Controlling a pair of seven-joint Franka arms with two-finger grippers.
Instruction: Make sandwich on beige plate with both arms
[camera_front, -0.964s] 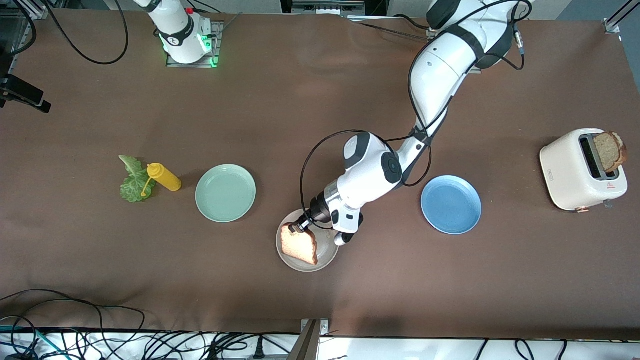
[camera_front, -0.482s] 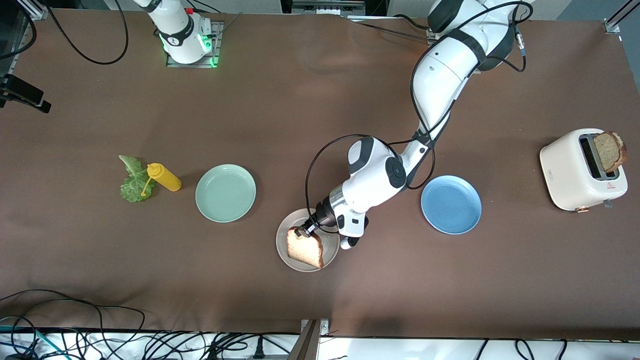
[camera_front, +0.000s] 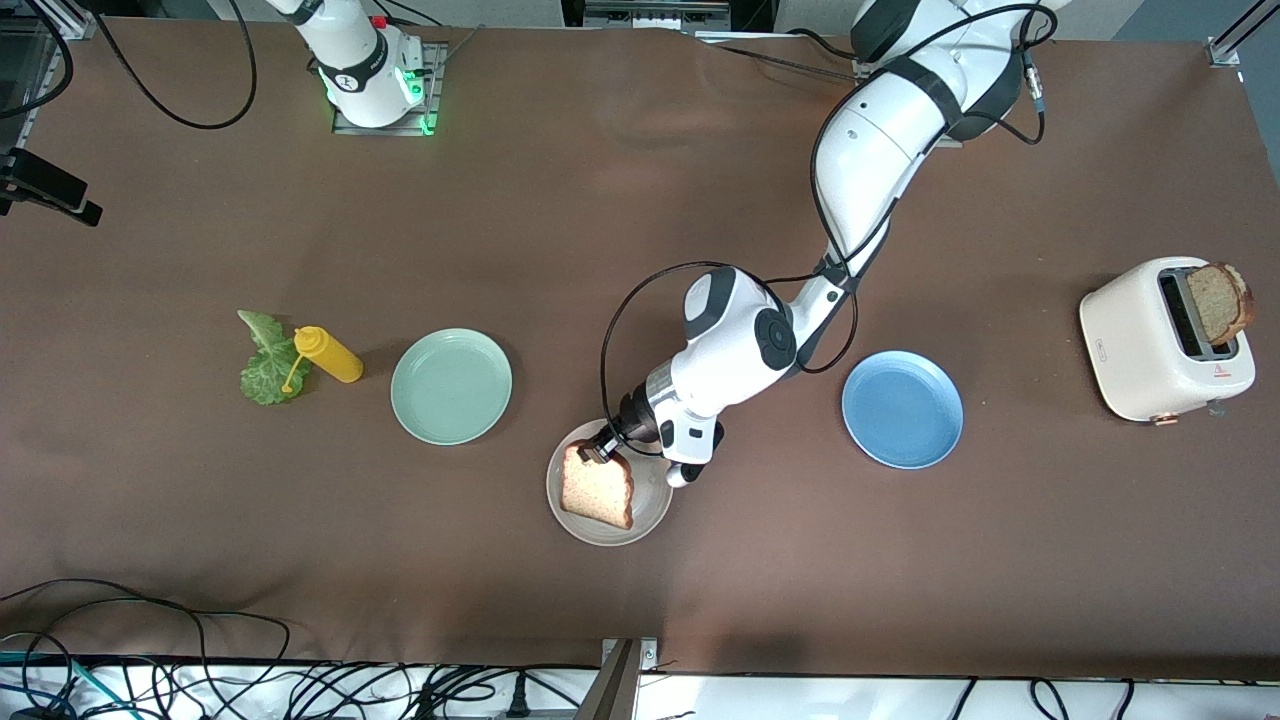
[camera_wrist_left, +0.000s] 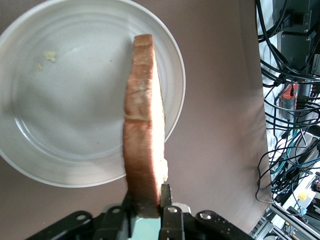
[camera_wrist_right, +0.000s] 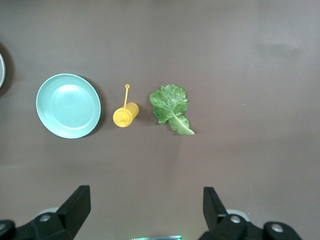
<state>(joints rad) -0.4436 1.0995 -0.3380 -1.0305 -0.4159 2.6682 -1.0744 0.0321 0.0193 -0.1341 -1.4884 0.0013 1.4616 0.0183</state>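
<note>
- A toast slice (camera_front: 598, 490) was seen on the beige plate (camera_front: 570, 520), the plate nearest the front camera, with the plate's rim left showing around most of the bread.
- In the left wrist view the slice (camera_wrist_left: 144, 130) stood on edge over the plate (camera_wrist_left: 60, 115), its end caught between the fingers (camera_wrist_left: 166, 200); it was judged to be held this way so that it could be lowered flat as the sandwich base.
- The left pincer (camera_front: 598, 452) was placed over the plate's farther rim and was pinching the corner of the toast; no gap was visible between fingers and bread, so release was judged not yet done.
- Farther from the camera, a mint-green plate (camera_front: 451, 386) toward the right arm's end and a blue plate (camera_front: 903, 408) toward the left arm's end were left bare.
- A lettuce leaf (camera_front: 264, 360) and a yellow sauce bottle (camera_front: 328, 354), close to each other, were laid beside the green plate, likely kept within the right arm's reach.
- A toaster (camera_front: 1165, 338) with a second brown slice (camera_front: 1220, 302) sticking up was set at the left arm's end.
- The right pincer (camera_wrist_right: 145, 210) was held high over the bench, waiting, its fingers spread wide and empty above the lettuce (camera_wrist_right: 171, 107) and bottle (camera_wrist_right: 125, 114).
</note>
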